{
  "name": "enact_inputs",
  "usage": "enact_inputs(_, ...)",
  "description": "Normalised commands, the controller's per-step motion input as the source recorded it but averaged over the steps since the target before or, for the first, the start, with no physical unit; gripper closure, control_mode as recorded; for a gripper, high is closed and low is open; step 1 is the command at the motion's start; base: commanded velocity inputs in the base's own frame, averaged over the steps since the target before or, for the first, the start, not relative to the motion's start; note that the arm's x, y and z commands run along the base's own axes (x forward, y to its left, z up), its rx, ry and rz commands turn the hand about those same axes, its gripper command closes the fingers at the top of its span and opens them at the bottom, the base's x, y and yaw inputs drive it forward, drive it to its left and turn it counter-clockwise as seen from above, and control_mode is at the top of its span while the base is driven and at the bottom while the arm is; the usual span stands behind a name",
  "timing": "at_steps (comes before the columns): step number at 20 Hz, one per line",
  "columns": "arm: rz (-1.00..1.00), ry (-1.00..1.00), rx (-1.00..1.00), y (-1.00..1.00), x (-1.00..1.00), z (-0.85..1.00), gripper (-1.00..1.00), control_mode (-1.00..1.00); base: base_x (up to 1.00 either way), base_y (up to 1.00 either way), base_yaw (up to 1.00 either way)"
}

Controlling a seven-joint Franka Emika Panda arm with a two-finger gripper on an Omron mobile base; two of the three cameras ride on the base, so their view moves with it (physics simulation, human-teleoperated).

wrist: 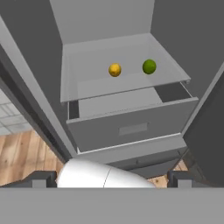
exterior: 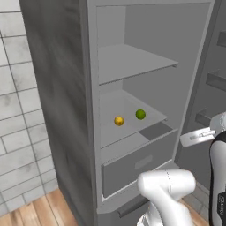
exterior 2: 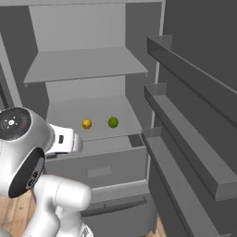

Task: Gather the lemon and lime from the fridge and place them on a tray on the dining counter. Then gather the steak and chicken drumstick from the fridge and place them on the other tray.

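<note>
The fridge stands open in front of me. On its middle grey shelf the lemon lies to the left of the lime, a short gap between them. My gripper is open, with its fingertips far apart and nothing between them. It hangs outside the fridge, in front of the drawer and higher than the fruit shelf. The white hand points toward the shelves.
The drawer under the fruit shelf is pulled out a little. A bare shelf sits above the fruit. The open door's shelves jut in on the right. A tiled wall and wooden floor lie to the left.
</note>
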Motion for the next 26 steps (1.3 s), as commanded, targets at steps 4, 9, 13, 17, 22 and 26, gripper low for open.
enact_inputs(4,0.00,0.00,0.01,0.00,0.18,0.00,-1.00,-1.00,0.51,0.00,0.00)
enact_inputs(9,0.00,0.00,0.05,-0.01,0.91,0.03,-1.00,-1.00,0.00,0.00,0.00)
enact_inputs(13,0.00,0.00,0.02,0.01,0.98,0.00,-1.00,-1.00,0.00,0.00,0.00)
enact_inputs(17,0.00,0.01,0.00,0.00,0.85,-0.09,-1.00,-1.00,0.00,0.00,0.00)
enact_inputs(22,0.00,0.06,0.00,0.00,0.70,-0.29,-1.00,-1.00,0.00,0.00,0.00)
enact_inputs(26,0.00,0.00,0.00,-0.11,0.65,-0.41,-1.00,-1.00,0.00,0.00,0.00)
